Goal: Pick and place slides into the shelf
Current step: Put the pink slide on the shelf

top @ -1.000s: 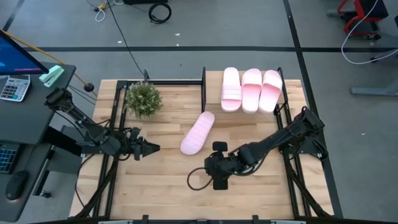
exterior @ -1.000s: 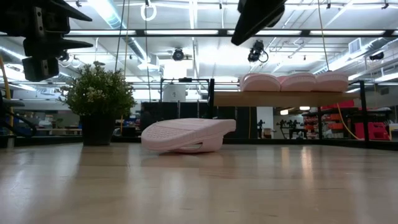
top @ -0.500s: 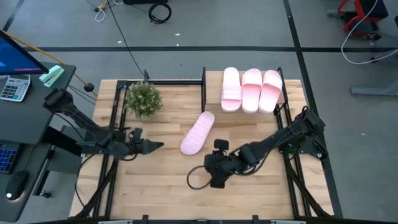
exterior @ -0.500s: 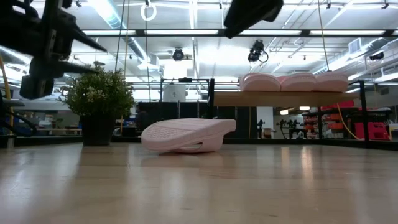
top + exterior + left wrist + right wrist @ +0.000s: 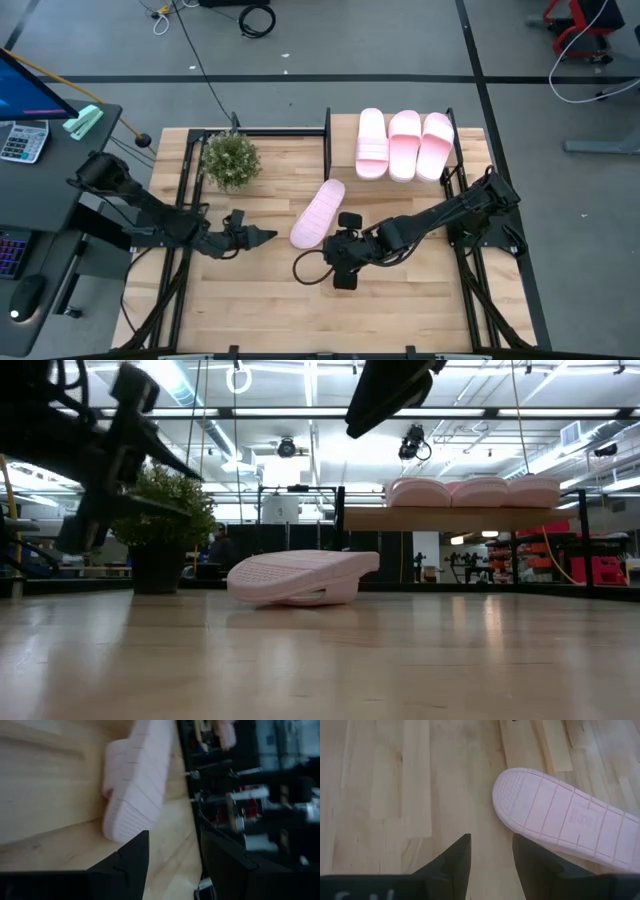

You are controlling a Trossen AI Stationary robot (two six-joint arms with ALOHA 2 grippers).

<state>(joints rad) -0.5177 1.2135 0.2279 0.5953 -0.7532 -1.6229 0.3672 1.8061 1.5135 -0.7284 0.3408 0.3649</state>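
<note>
Already three slides [image 5: 405,145] sit side by side on the shelf [image 5: 452,160] at the far right of the table [image 5: 260,310]. The fourth slide [image 5: 318,213] lies loose on the planks near the middle, sole up, its long axis running on a diagonal from near-left to far-right, so its far end points roughly toward the shelf.

Both arms flank it. The left gripper [image 5: 268,236] hangs just to the left of the slide's near end, fingers pointing right at it and parted with nothing between them; in its wrist view the pale ridged sole [image 5: 132,785] lies a little ahead of the fingertips [image 5: 135,852]. The right gripper [image 5: 340,262] sits on the near-right side of the same end, jaws likewise apart and empty, with the rounded tip of the sole [image 5: 560,815] just past its fingers [image 5: 454,857] and offset to one side.

By my reading the right gripper is the closer one. Since the slide lies oblique, whichever closes would likely need to turn so its jaws straddle the narrow width rather than the length.
</note>
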